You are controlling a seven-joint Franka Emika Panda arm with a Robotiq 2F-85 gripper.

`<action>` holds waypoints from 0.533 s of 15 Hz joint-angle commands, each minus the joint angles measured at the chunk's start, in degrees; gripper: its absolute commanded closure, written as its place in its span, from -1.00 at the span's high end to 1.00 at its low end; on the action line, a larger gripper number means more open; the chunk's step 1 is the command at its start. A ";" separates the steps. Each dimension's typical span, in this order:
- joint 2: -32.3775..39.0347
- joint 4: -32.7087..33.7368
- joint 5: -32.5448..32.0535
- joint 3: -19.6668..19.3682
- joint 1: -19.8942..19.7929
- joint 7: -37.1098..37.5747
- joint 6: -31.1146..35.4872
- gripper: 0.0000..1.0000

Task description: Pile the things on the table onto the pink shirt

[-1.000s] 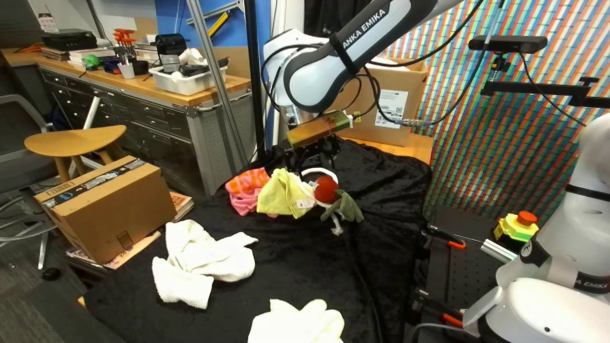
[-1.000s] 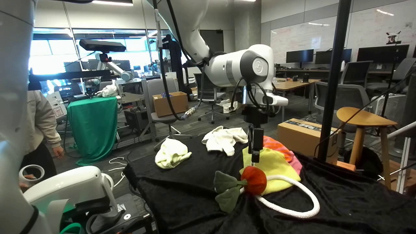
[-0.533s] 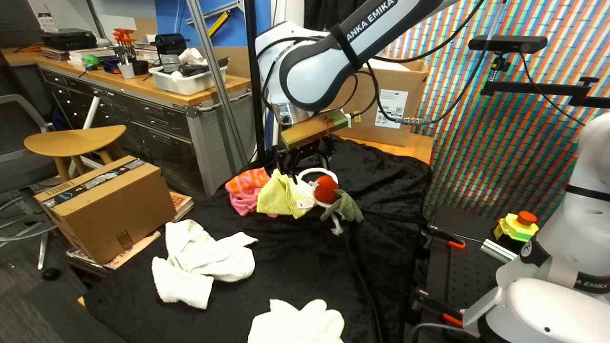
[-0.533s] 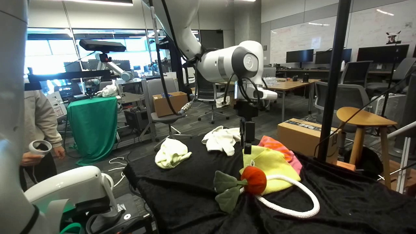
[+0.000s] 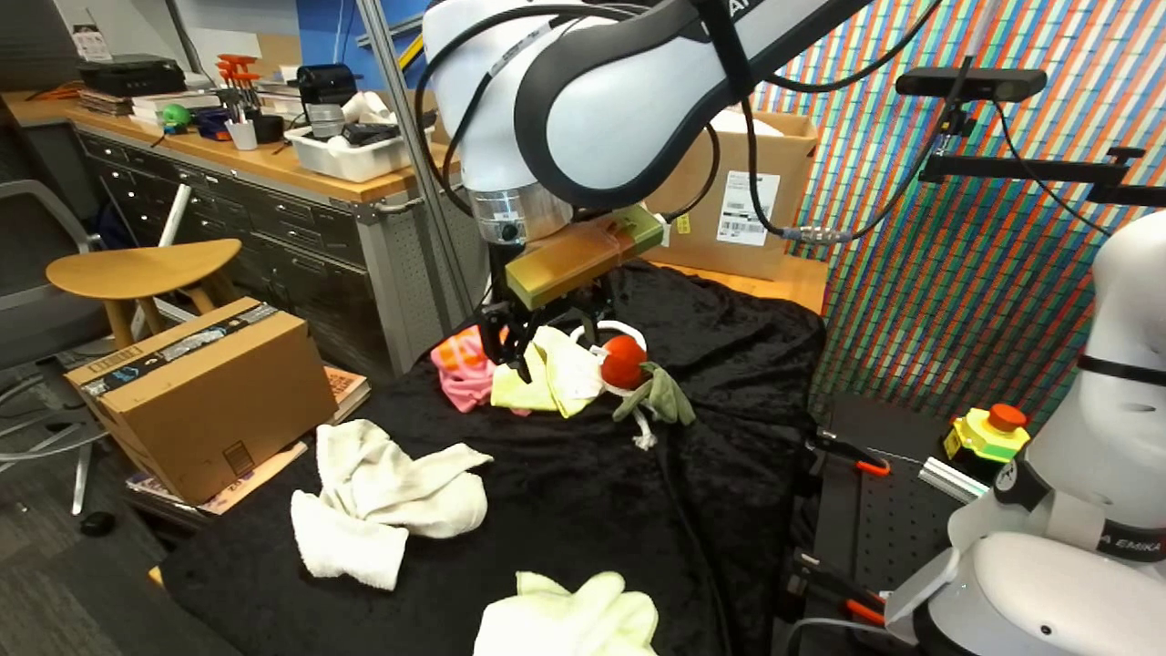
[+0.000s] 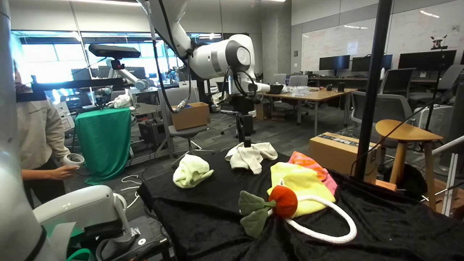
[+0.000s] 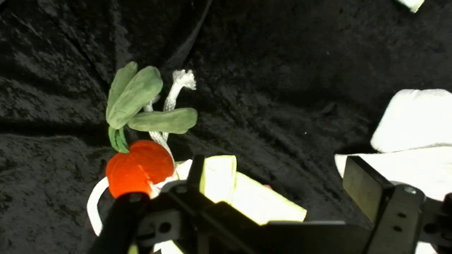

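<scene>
My gripper stands open in the air over the black table, nothing between its fingers. In an exterior view it appears in front of the white cloth. The yellow-green cloth partly covers the pink shirt, of which the wrist view shows just a sliver. Against the yellow-green cloth rests the red ball with its dark green cloth leaves. A white rope loop runs out from the ball. The pale yellow cloth lies apart, near the table's edge.
A black upright pole rises beside the table near the pink shirt. One cardboard box sits off the table's side, another large box behind it. A person stands in the background holding a controller.
The arm has moved away from above the yellow-green cloth, leftward in both exterior views, rising in one. Its jaws stay open. The cloths, ball and rope lie as before.
</scene>
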 commanded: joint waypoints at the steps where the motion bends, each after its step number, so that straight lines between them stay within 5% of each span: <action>1: 2.69 4.80 -4.98 1.23 2.59 5.27 -0.21 1.00; 8: 12.90 17.75 -11.26 1.91 8.86 14.17 -1.30 1.00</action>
